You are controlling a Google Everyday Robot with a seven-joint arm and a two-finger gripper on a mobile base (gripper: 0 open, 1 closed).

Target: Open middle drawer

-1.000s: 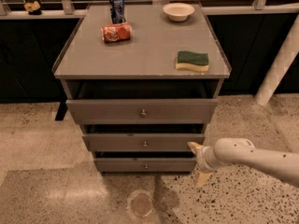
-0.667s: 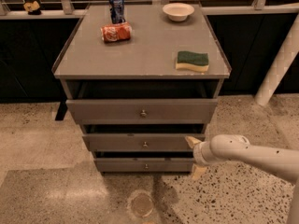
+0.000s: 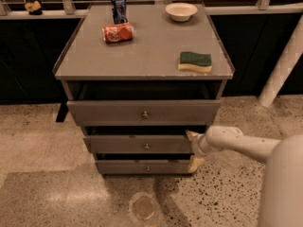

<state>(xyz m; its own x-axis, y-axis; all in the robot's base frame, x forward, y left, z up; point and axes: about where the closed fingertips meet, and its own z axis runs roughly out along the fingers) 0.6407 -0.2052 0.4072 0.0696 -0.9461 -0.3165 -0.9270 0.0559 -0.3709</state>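
The middle drawer (image 3: 118,144) sits in the grey cabinet (image 3: 69,89) between the wider top front and the narrower bottom one, with a dark gap above it. The gripper (image 3: 193,149) is at the cabinet's right side, by the right end of that drawer's front. Its fingers are spread apart, one tip at the front's upper edge and the other lower down.

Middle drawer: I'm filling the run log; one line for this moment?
middle drawer | claw at its right end | knob untouched
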